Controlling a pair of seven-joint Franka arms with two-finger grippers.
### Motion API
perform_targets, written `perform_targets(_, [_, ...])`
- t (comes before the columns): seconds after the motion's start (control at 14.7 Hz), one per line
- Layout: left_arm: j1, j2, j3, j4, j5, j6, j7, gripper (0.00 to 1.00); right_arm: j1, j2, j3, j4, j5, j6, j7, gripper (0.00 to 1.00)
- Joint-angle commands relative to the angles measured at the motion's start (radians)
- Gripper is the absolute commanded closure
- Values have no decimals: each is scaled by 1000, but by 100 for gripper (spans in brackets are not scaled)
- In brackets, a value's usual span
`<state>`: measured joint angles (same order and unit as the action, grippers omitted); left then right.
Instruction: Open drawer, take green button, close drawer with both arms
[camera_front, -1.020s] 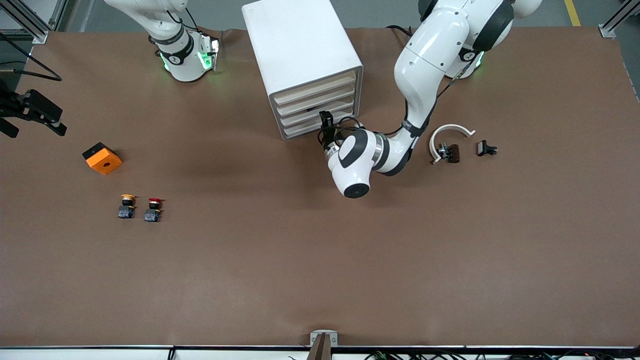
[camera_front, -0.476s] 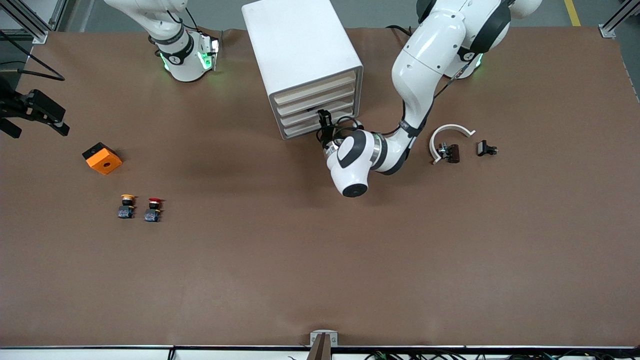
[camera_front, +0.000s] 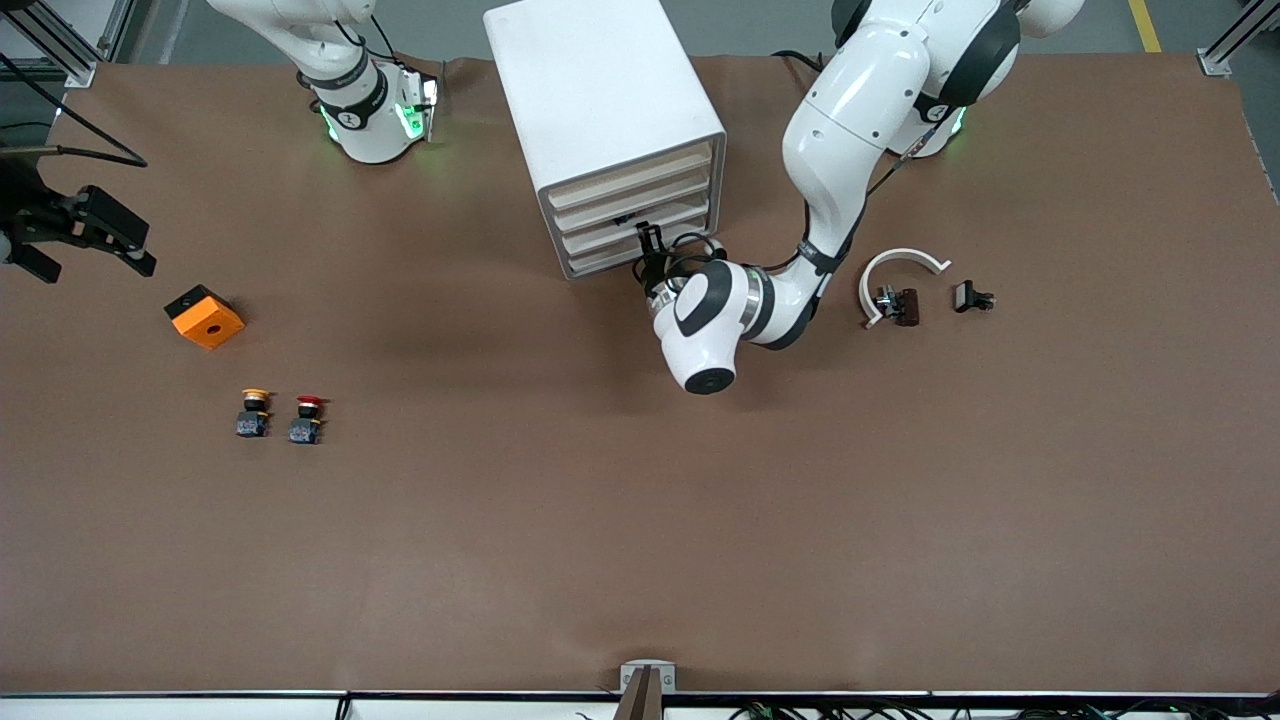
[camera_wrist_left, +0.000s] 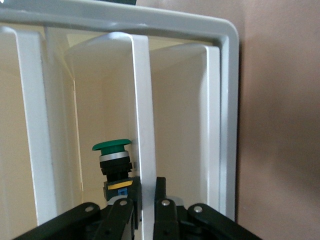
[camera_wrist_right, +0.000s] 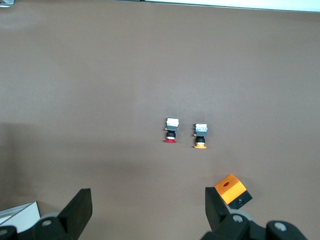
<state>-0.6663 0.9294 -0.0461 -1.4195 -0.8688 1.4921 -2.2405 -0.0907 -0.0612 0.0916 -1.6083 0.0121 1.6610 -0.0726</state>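
A white drawer cabinet (camera_front: 600, 100) stands at the back middle of the table. My left gripper (camera_front: 650, 243) is at the front of its third drawer (camera_front: 675, 216). In the left wrist view the left gripper (camera_wrist_left: 147, 187) is shut on that drawer's thin white front wall (camera_wrist_left: 142, 100). The green-capped button (camera_wrist_left: 114, 160) stands inside the drawer just past the fingers. My right gripper (camera_front: 95, 265) is open and empty, up over the right arm's end of the table near the orange block (camera_front: 204, 316); it also shows in the right wrist view (camera_wrist_right: 148, 205).
A yellow-capped button (camera_front: 254, 412) and a red-capped button (camera_front: 307, 418) stand side by side nearer the front camera than the orange block. A white curved piece (camera_front: 895, 270) and two small black parts (camera_front: 973, 297) lie toward the left arm's end.
My left gripper has moved in a little to the drawer front. My right gripper has drifted slightly toward the table's middle.
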Motion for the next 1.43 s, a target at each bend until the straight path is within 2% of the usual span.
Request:
perform_targets(0.0, [17,19,43,24,-6,37,13,95,58,50,0,39,-7,2,10,0])
perform_targets(0.2, [72,19,45,51,-6,40,21,95,104,104,-1,77,-6,9,40,0])
perform_targets(0.34, [102,19,45,68,-7,42,21,95,149,141,0,79,-4,28,138,0])
perform_targets(0.61, [139,17,63,103,-6,51,24,94,348,182,0,77,-11,68,550,0])
perform_targets(0.82, [146,17,64,109,-6,83,42,86,478,230,0,77,-11,69,833,0])
perform_targets(0.95, [154,16,66,117,-6,102,42,84,554,277,-1,79,-14,82,981,0])
perform_targets(1.02, [159,16,66,119,-6,103,45,66,575,300,0,80,-12,92,1051,0])
perform_targets(1.09, [160,14,66,120,-6,105,55,35,592,322,0,79,-9,115,1106,0])
perform_targets(1.16, [160,12,66,125,-6,105,65,11,612,340,-1,79,-8,153,1157,0])
perform_targets(1.22, [162,9,66,129,-6,105,64,3,638,366,-1,77,-11,181,1219,0])
perform_targets(1.36, [174,6,66,154,-6,105,62,0,679,424,-1,82,-14,189,1353,0])
